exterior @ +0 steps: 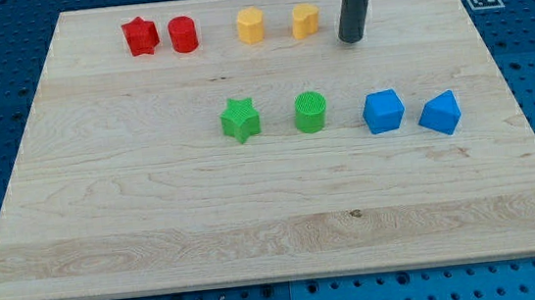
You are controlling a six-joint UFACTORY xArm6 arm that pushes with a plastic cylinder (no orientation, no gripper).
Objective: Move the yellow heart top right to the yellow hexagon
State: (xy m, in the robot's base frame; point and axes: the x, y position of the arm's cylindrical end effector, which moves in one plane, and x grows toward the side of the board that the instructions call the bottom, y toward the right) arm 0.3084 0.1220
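Observation:
The yellow heart (305,19) lies near the view's top, right of the yellow hexagon (251,25), with a small gap between them. My tip (351,39) rests on the board just right of the heart and slightly below it, not touching it. The dark rod rises out of the view's top.
A red star (139,36) and a red cylinder (184,34) lie at the top left. A green star (240,120), a green cylinder (311,112), a blue cube-like block (383,112) and a blue angular block (440,113) form a row across the middle. The wooden board (158,239) sits on a blue perforated table.

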